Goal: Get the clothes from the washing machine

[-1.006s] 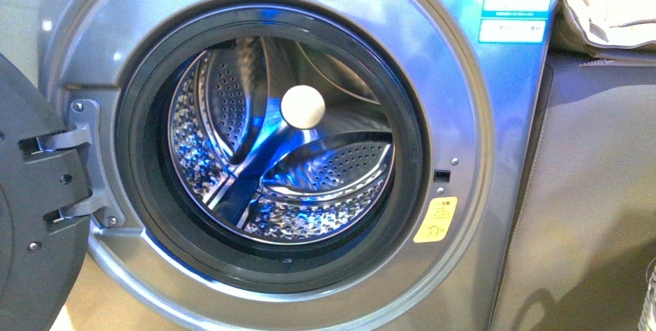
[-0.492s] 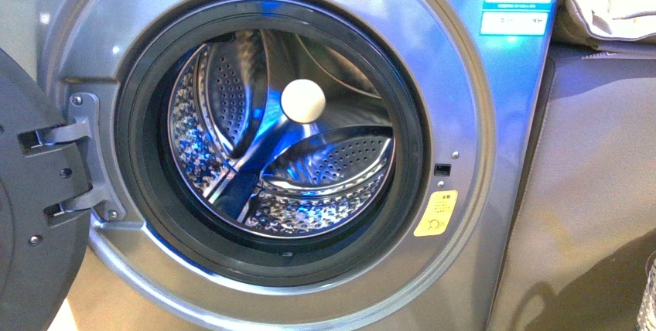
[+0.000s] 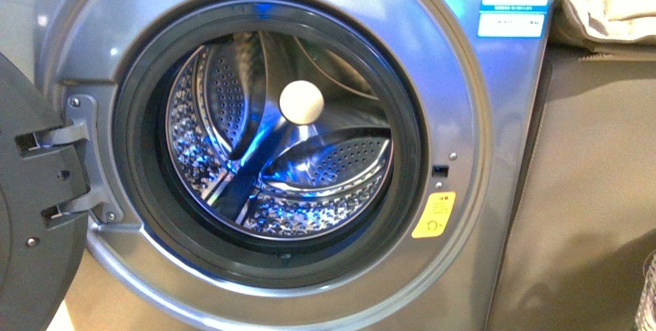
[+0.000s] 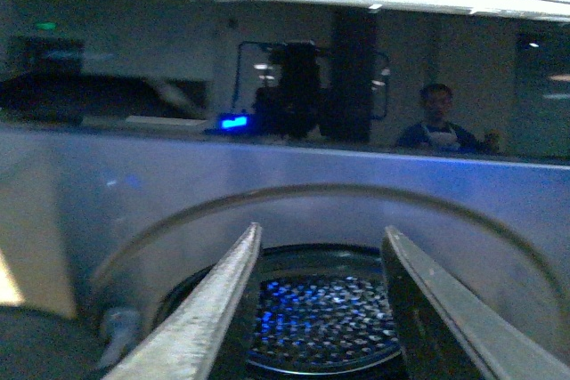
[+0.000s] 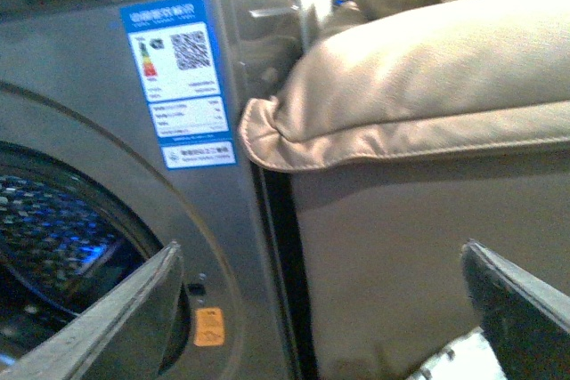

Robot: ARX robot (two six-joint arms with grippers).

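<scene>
The grey washing machine [image 3: 464, 114] fills the front view with its door [image 3: 31, 215] swung open to the left. Its shiny perforated drum [image 3: 333, 161] shows only bare steel and a white round hub [image 3: 302, 103]; the clothes are not in view. Neither arm shows in the front view. In the left wrist view my left gripper [image 4: 321, 229] is open and empty, facing the drum [image 4: 321, 327] from outside the porthole. My right gripper [image 5: 321, 251] is open wide and empty, in front of the machine's right edge [image 5: 240, 246] beside the orange sticker [image 5: 208, 327].
A brown sofa side [image 3: 596, 192] stands tight against the machine's right, with beige cushions [image 5: 419, 86] on top. A sliver of woven basket [image 3: 648, 300] shows at the lower right. The blue-white label [image 5: 183, 77] sits on the machine's upper right corner.
The machine has slid slightly up and left in the front view. The drum looks the same throughout.
</scene>
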